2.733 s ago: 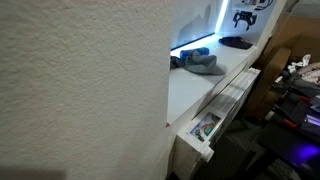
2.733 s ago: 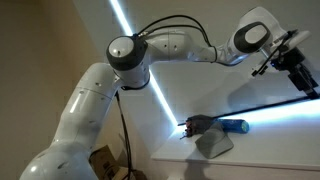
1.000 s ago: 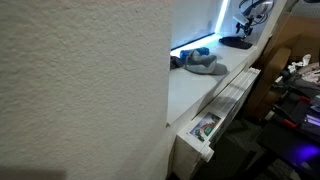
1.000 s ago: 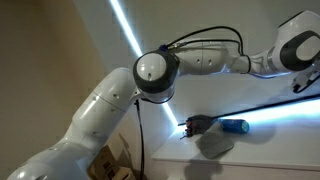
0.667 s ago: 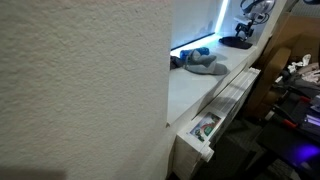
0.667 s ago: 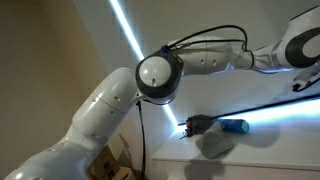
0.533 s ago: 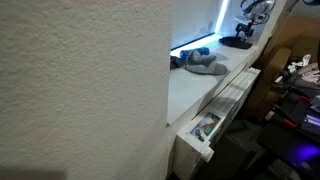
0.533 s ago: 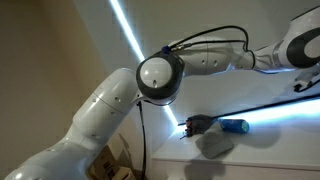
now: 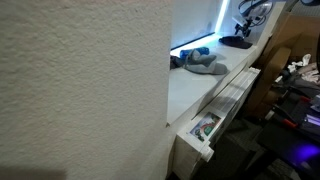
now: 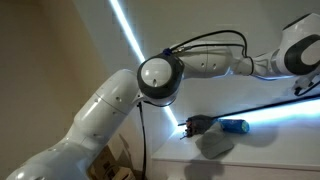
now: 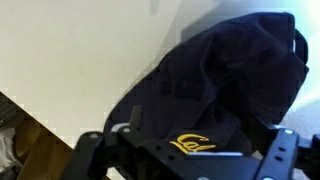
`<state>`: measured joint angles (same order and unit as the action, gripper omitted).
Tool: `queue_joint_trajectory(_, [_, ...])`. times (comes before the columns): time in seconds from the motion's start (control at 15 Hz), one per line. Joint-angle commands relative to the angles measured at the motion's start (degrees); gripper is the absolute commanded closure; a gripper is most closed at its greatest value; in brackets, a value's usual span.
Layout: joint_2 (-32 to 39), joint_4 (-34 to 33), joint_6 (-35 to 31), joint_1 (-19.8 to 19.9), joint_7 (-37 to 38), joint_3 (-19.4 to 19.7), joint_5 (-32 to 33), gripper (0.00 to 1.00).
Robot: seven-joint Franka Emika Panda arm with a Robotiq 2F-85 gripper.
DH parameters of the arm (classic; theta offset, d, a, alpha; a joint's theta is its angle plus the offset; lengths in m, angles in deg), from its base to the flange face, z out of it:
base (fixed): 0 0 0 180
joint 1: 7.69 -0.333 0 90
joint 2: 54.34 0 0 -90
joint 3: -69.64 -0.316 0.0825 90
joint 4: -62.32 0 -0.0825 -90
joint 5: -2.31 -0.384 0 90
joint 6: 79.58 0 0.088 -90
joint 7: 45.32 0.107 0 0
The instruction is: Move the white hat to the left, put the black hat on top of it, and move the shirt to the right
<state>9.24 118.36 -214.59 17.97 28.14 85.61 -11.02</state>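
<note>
1. In the wrist view the black hat (image 11: pixel 215 85) fills most of the picture. It lies on the white counter (image 11: pixel 70 50), and a small yellow emblem (image 11: pixel 192 142) shows on its near side.
2. The same view shows the jaws at the bottom edge. They are spread wide, one on each side of the black hat, and they do not pinch anything. It is not possible to tell if they touch the cloth.
3. In an exterior view the black hat (image 9: pixel 237 42) sits at the far end of the counter (image 9: pixel 190 90), and the end of the arm (image 9: pixel 255 10) hangs just above it. The emblem is too small to see here.
4. The white hat (image 9: pixel 207 65) lies nearer on the same counter, well apart from the black hat. A bright blue item (image 9: pixel 198 51) lies just behind it and seems to touch it.
5. This view also shows a big rough wall (image 9: pixel 80 90) in the left foreground and an open drawer (image 9: pixel 192 148) under the counter's front edge.
6. In an exterior view the long body of the arm (image 10: pixel 160 75) is shown reaching to the right. The jaws and the black hat are outside this picture.
7. There the white hat (image 10: pixel 213 143) lies near the counter's edge, with the bright blue item (image 10: pixel 236 127) just beyond it to the right.
</note>
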Motion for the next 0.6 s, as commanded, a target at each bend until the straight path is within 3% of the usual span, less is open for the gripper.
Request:
queue_joint_trajectory(0.0, [0.0,-0.01,0.0,0.15,-0.04,0.0,0.0,0.0])
queue_joint_trajectory(0.13, [2.1,-7.02,12.49,3.97,-5.09,-3.31,-1.2,0.0])
queue_joint_trajectory(0.2, [0.07,-0.98,4.87,0.92,-1.89,-0.93,-0.22,0.0])
queue_joint_trajectory(0.33, [0.24,-3.13,9.97,2.22,-3.17,-1.89,-0.27,0.0])
queue_joint_trajectory(0.53, [0.44,-4.22,11.15,3.06,-3.71,-2.3,-0.3,0.0])
